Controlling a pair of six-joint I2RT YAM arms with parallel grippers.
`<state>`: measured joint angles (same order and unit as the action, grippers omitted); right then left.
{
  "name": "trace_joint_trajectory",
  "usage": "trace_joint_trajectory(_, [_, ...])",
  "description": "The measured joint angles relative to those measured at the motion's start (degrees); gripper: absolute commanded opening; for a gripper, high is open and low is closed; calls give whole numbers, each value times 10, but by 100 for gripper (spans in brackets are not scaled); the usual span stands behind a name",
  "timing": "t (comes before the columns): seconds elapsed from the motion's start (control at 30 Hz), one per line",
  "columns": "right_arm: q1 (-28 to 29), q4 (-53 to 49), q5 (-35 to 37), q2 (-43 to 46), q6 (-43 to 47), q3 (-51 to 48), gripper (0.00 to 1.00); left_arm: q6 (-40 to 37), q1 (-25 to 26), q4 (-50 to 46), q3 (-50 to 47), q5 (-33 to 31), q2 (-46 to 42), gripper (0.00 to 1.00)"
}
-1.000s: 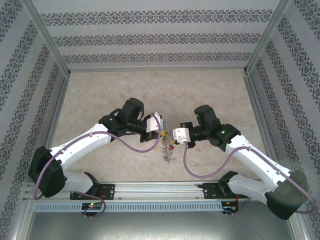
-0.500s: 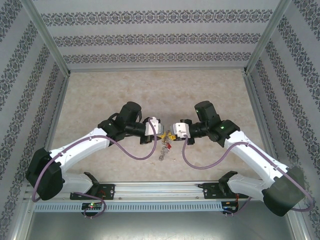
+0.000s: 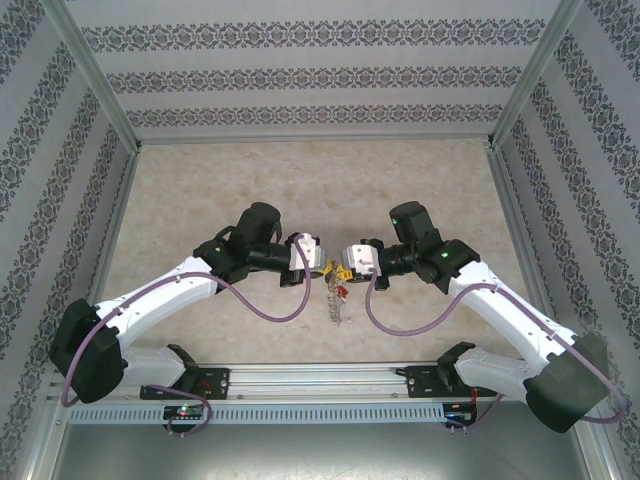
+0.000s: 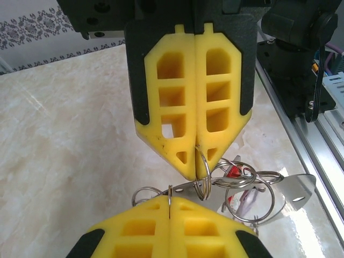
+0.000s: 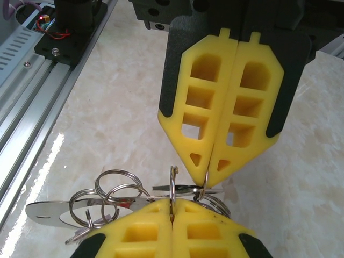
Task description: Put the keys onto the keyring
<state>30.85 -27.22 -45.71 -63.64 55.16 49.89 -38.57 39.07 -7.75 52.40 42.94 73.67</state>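
Note:
My left gripper and right gripper meet tip to tip above the table's near middle. Between them hangs the keyring, a bunch of silvery rings, flat metal pieces and a red tag. In the left wrist view my left gripper is shut on a thin ring edge, and the right gripper opposite pinches another ring. From the right wrist, the right gripper is shut on a ring, facing the left gripper. No black-headed keys can be made out; they are hidden or out of view.
The marble-look table stretches away behind the arms. An aluminium rail with the arm bases runs along the near edge. Patterned walls and metal posts close in the back and both sides.
Both wrists have risen slightly and hardly moved sideways. The hanging bunch has swung a little between them. Both grippers stay shut.

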Motion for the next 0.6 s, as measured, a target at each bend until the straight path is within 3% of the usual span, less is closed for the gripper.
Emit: trace_joint_trajectory(0.6, [-8,-9,6,-11,-11,10,0,0,0,17,0,-8,-19,0])
